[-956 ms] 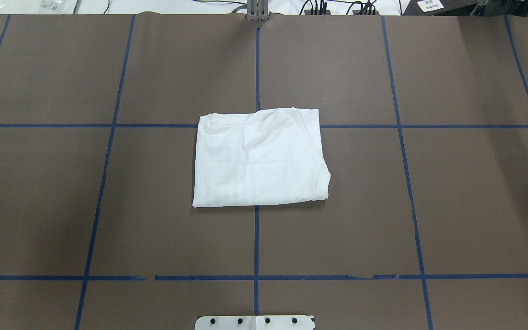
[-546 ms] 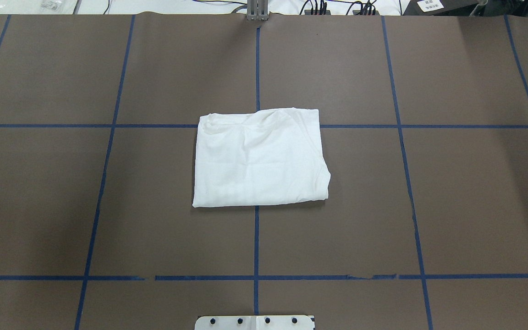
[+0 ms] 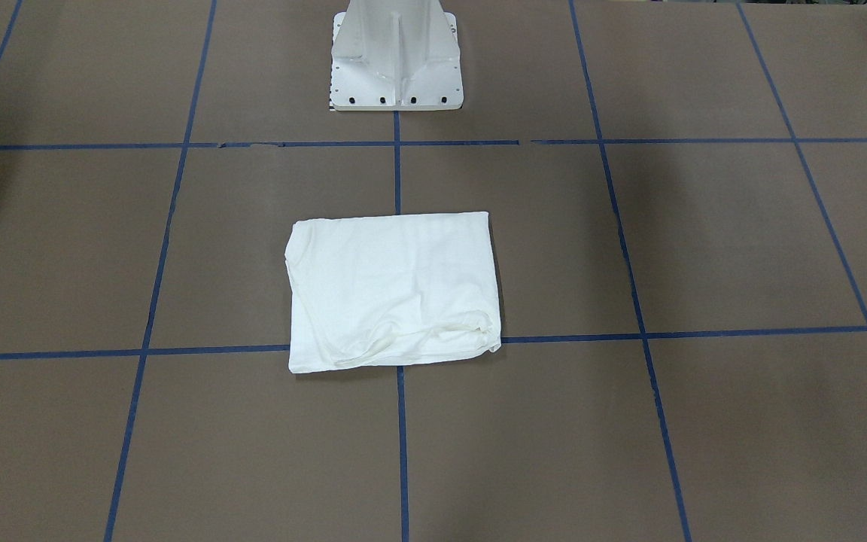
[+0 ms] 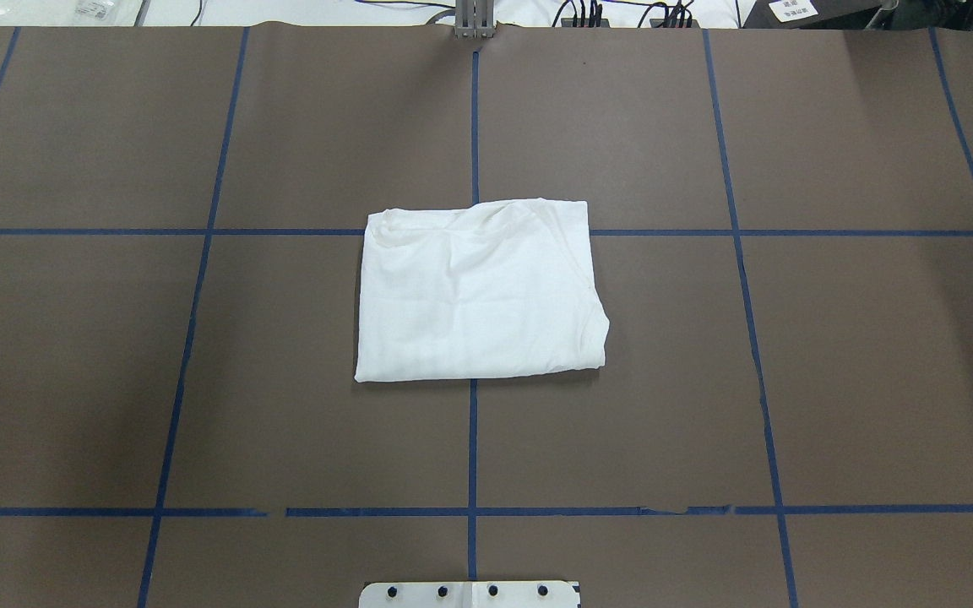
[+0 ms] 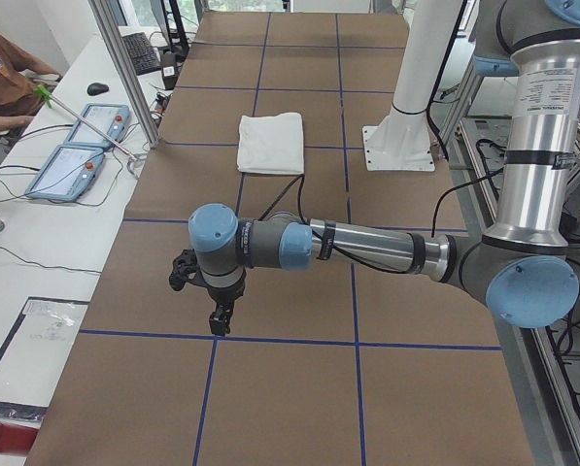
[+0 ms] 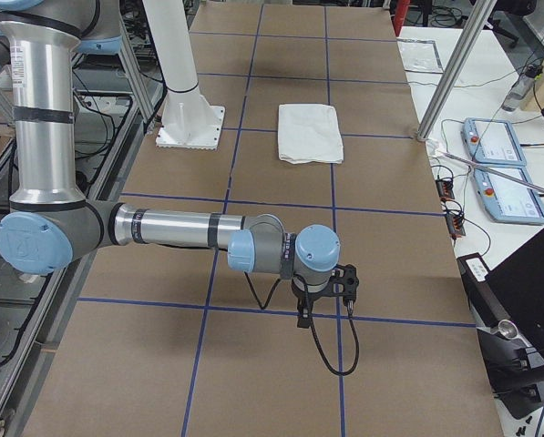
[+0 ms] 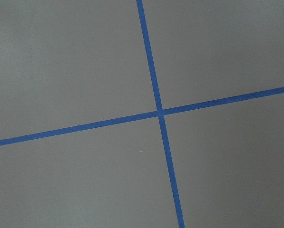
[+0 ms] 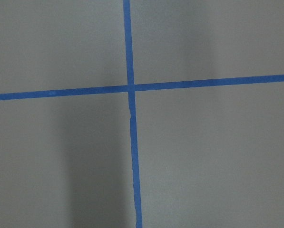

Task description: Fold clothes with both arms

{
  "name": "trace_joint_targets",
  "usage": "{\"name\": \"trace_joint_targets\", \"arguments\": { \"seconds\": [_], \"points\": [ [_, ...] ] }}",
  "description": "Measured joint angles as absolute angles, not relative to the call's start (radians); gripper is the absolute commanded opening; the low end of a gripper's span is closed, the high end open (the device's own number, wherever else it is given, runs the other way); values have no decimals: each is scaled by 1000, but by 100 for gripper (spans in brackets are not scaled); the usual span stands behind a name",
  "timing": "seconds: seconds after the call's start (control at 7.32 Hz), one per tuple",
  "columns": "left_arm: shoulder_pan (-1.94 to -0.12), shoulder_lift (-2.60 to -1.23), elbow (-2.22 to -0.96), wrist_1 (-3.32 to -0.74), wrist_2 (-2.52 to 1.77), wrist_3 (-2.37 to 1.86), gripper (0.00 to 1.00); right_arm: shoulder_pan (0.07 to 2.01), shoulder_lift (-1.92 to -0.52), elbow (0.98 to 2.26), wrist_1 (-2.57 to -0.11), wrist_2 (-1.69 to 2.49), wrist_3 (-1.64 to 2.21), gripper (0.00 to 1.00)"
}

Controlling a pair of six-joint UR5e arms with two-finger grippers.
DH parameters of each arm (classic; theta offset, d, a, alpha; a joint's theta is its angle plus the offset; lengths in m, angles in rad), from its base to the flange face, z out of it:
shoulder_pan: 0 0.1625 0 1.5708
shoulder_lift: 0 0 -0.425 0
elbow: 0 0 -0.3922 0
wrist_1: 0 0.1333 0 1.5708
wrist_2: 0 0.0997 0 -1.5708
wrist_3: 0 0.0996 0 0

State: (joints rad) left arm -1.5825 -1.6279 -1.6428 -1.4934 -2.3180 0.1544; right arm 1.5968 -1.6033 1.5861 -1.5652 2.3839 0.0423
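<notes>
Light falls bright and even from overhead across my workspace. The white shirt is nearly blown out in my overhead view, its creases faint; my front-facing view holds more of its folds. Soft, broad shadows darken the brown table toward both side edges in the overhead view. My right wrist view shows a dim upright shadow band left of the blue tape. Both wrist views look greyish, flat and a little soft.
</notes>
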Motion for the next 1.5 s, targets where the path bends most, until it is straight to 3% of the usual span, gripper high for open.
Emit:
{"name": "trace_joint_targets", "arguments": {
  "seconds": [1.5],
  "points": [
    [-1582,-1618,-1626,-1529,-2393,66,100,1597,-1592,1588,-1563,2389,46,100]
  ]
}}
